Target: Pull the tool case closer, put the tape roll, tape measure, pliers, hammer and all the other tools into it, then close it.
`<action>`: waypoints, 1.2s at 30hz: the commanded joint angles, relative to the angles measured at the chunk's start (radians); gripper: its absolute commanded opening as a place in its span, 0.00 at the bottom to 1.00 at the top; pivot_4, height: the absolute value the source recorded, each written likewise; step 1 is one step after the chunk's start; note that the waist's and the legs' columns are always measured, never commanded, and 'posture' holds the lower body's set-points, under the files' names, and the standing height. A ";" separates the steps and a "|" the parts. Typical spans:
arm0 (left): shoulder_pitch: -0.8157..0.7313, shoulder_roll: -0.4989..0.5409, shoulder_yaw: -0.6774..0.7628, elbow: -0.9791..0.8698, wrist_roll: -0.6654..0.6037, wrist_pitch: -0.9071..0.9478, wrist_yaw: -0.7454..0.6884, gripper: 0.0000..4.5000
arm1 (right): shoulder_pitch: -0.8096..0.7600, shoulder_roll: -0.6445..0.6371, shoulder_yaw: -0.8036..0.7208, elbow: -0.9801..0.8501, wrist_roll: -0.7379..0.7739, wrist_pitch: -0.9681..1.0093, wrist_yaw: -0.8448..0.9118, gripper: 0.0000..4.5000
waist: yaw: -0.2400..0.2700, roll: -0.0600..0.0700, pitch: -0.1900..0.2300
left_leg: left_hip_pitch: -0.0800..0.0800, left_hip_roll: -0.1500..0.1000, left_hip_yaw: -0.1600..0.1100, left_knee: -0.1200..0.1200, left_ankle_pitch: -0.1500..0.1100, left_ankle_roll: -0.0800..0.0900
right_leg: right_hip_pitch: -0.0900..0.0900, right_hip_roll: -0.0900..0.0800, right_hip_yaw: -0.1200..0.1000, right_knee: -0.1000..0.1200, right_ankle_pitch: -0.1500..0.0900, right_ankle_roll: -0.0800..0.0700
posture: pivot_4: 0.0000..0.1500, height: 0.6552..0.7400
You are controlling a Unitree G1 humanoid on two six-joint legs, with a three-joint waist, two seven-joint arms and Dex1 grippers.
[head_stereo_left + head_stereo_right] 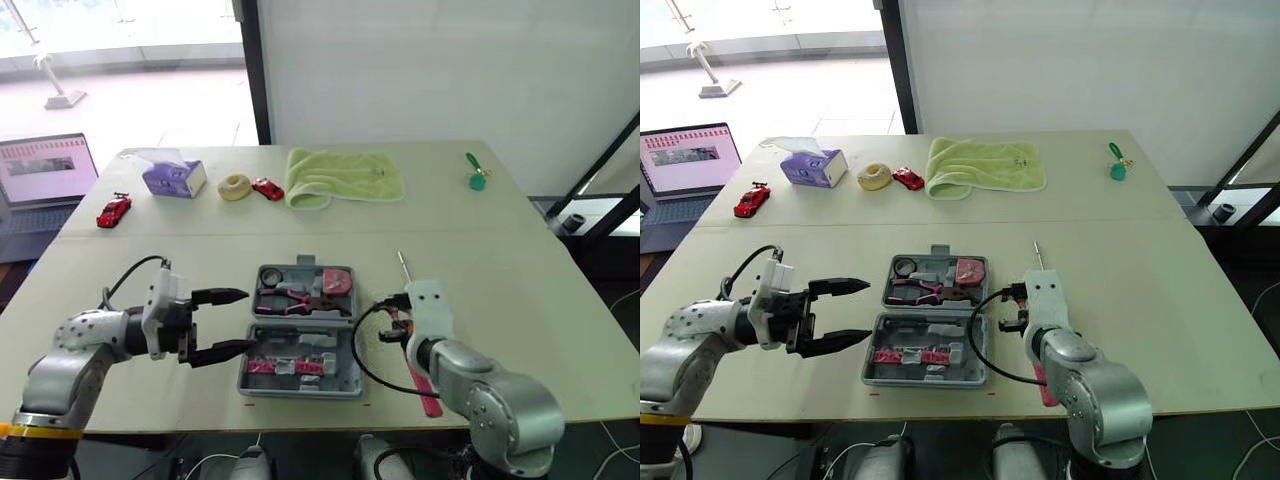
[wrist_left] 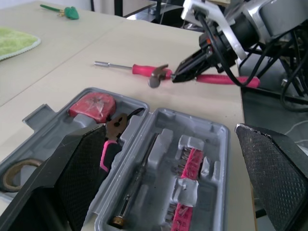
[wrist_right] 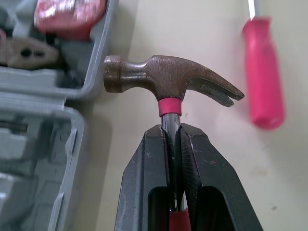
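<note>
Nearest us, our right gripper [image 3: 175,137] is pinched tight on the small claw hammer with a brown steel head and pink handle [image 3: 168,79], gripping the narrow shank just under the head. It is stiff and head-heavy, so we judge this hold sound, though the smooth shank may twist. Just left of the fingertips sits the open grey plastic tool case [image 3: 72,130]. The right forearm reaches low and tilted down. Our left gripper [image 1: 247,320] hangs wide open at the case's left side.
</note>
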 commanded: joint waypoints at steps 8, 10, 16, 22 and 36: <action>-0.009 0.019 0.019 -0.031 -0.006 0.003 0.006 1.00 | 0.076 -0.075 0.083 0.228 -0.056 -0.352 0.038 0.01 | 0.000 0.000 0.000 | 0.000 0.000 0.000 0.000 0.000 0.000 | 0.000 0.000 0.000 0.000 0.000 0.000 | 1.00 1.00; -0.007 0.021 0.021 -0.037 -0.008 0.006 0.010 1.00 | 0.091 -0.073 0.091 0.254 -0.062 -0.363 0.039 0.01 | 0.001 -0.001 0.000 | 0.000 0.000 0.000 0.000 0.000 0.000 | 0.000 0.000 0.000 0.000 0.000 0.000 | 1.00 1.00; 0.004 0.031 0.028 -0.049 -0.013 0.012 0.017 1.00 | 0.114 -0.009 0.052 0.249 -0.061 -0.354 0.021 0.10 | 0.001 -0.002 -0.001 | 0.000 0.000 0.000 0.000 0.000 0.000 | 0.000 0.000 0.000 0.000 0.000 0.000 | 1.00 1.00; 0.012 0.033 0.029 -0.059 -0.019 0.016 0.024 1.00 | 0.092 0.020 -0.017 0.134 -0.056 -0.296 0.022 0.74 | 0.004 -0.002 -0.001 | 0.000 0.000 0.000 0.000 0.000 0.000 | 0.000 0.000 0.000 0.000 0.000 0.000 | 1.00 1.00; 0.038 0.032 0.006 -0.049 -0.035 0.004 -0.041 1.00 | -0.370 -1.050 0.329 0.018 0.091 -0.574 0.928 0.98 | 0.002 -0.004 0.003 | 0.001 0.001 0.000 -0.002 -0.002 0.003 | 0.001 0.001 -0.001 -0.003 -0.003 -0.002 | 1.00 1.00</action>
